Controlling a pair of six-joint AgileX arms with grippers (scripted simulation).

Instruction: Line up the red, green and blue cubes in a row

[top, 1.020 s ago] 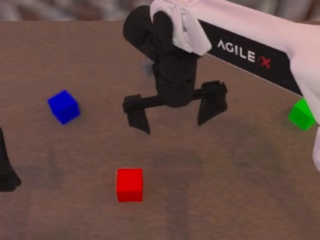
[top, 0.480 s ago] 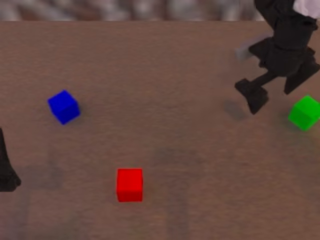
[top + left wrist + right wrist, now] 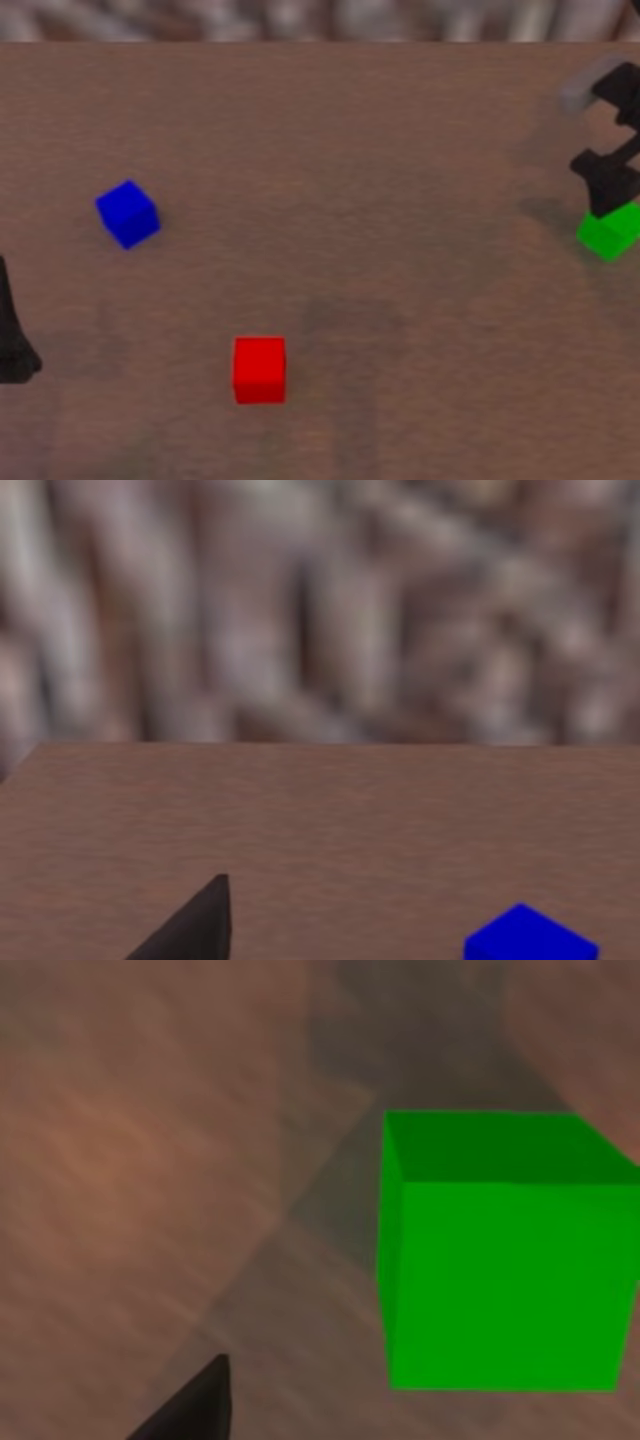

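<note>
- While the green cube (image 3: pixel 610 231) sits at the bench's (image 3: pixel 400 150) far right edge, about 3 o'clock from the middle, the right hand (image 3: pixel 612 180) hangs just at its 12 o'clock side, partly cut off by the top view's edge.
- One dark finger (image 3: pixel 604 185) of that hand reaches down to the cube's far top edge; whether it touches cannot be told.
- Right hand's opening: cannot tell, since only one finger shows clearly, and nothing is seen in its grip.
- From the right wrist view, the green cube (image 3: pixel 500 1260) fills much of the picture close ahead, resting flat on the bench, with one fingertip (image 3: pixel 190 1405) off to its side and apart from it.
- Blue cube (image 3: pixel 127 213) lies at about 9 o'clock on the bench, turned corner-on, well apart from the others.
- Red cube (image 3: pixel 260 369) lies at about 7 o'clock, square to the bench edge.
- Left hand (image 3: pixel 12 330) is parked at the left edge, near 8 o'clock; its opening cannot be told.
- Nothing stands between the right hand and the green cube.
</note>
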